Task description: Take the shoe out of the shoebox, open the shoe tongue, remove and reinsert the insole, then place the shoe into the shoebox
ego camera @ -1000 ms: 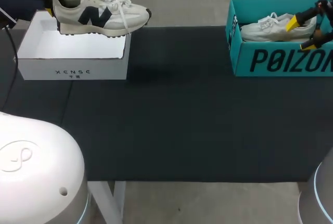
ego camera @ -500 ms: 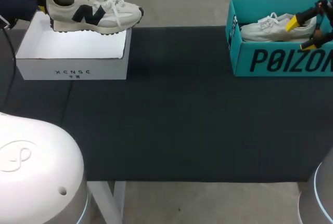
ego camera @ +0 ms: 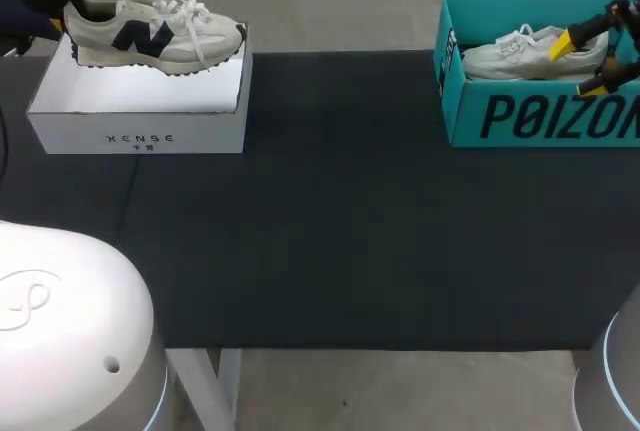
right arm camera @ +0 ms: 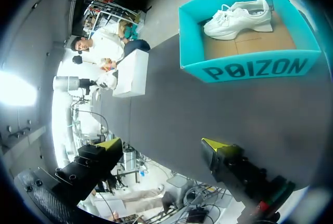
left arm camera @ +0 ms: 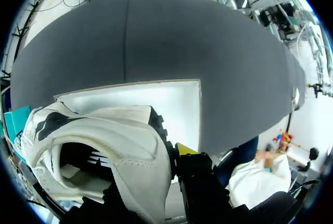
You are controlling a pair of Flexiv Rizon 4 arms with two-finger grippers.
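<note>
Slid left with the shoe (ego camera: 150, 36), now above the white shoebox (ego camera: 140, 126) at far left. Gripping its heel with left fingers (left arm camera: 184, 148); holding right fingers (right arm camera: 109, 145) wide apart by the teal shoebox (right arm camera: 250, 68). Probably putting back: next lower it inside, then let go

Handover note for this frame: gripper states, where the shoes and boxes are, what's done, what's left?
Left gripper: shut on the heel of the navy-logo sneaker, held in the air over the white shoebox.
Right gripper: open, empty, above the teal shoebox; a white sneaker lies inside it.
Done: navy-logo sneaker is out of the box; tongue and insole steps cannot be judged.
Left: at least setting that sneaker down into the white shoebox.
</note>
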